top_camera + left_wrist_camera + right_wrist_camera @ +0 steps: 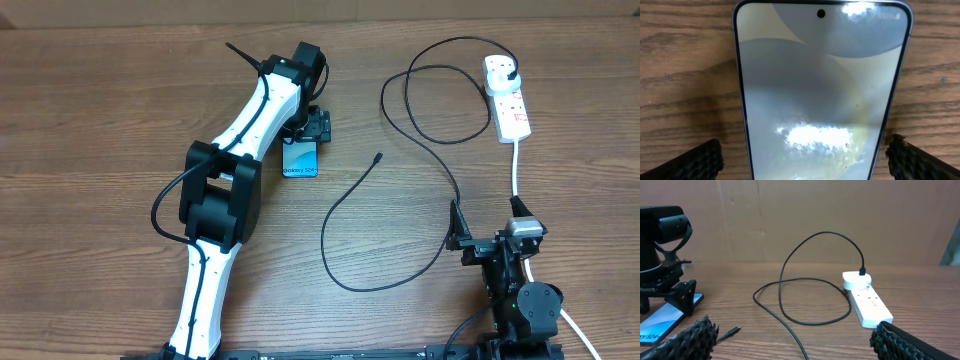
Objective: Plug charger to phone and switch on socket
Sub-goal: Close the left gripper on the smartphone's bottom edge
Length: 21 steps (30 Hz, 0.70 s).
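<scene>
The phone [822, 90] lies screen-up on the wooden table [685, 60] between the left gripper's [807, 161] spread fingers.

On the slim rectangular phone with bright blue screen [300, 160], small dark letters near its 6 o'clock edge read "Galaxy S24+". Red markings on the white oblong plastic extension strip [508, 100] are too small to read.

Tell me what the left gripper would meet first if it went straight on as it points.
The phone: the left gripper points down at its screen, jaws open either side. How far above it hangs is unclear.
</scene>
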Each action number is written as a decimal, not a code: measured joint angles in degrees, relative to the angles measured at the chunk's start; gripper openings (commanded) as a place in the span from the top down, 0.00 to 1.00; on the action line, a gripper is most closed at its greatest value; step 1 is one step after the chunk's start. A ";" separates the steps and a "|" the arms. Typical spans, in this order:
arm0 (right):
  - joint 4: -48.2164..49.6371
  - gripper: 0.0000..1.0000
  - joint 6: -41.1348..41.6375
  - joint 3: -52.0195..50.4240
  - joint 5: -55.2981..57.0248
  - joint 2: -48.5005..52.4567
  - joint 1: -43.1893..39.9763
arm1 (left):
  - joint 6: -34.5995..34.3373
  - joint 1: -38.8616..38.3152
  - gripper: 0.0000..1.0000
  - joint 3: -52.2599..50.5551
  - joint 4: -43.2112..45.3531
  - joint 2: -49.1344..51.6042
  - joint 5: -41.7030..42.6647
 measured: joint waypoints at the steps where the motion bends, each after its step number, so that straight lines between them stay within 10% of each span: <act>1: 0.04 0.00 -0.02 0.00 -0.02 0.00 -0.02 | 0.00 0.00 0.00 -0.09 0.11 0.00 -0.02; 21: 0.02 0.00 0.04 0.00 0.00 0.00 -0.02 | 1.05 0.00 0.13 -2.99 3.39 -0.72 1.11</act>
